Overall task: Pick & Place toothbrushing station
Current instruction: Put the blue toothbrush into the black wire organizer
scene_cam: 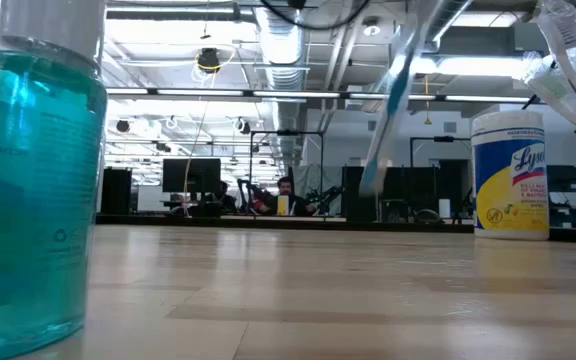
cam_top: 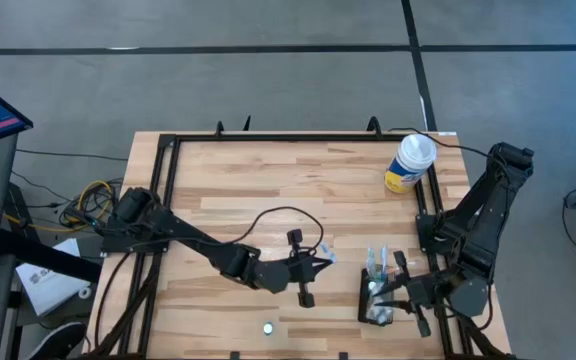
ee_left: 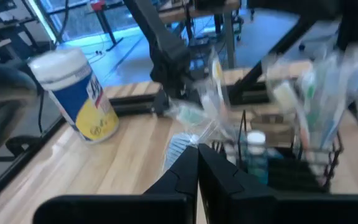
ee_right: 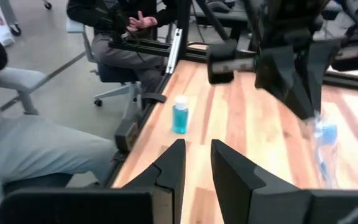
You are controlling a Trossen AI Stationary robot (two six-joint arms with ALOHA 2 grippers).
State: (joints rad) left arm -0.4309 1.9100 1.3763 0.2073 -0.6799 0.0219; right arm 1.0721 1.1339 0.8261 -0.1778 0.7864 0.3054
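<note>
We see the toothbrushing station (cam_top: 378, 295) standing on the desk (cam_top: 228, 190) near its front right corner, packed with wrapped items. Our right hand (cam_top: 400, 297) sits right beside it, fingers narrowly parted — whether it grips anything we cannot tell. Our left hand (cam_top: 320, 262) hangs mid-desk, pinched shut on a wrapped toothbrush (ee_left: 197, 121). A wipes canister (cam_top: 410, 163) stands at the far right edge.

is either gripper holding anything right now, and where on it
The left gripper is shut on a plastic-wrapped toothbrush, gripping one end of it. The right gripper stands slightly apart with nothing visible between its fingers.
</note>
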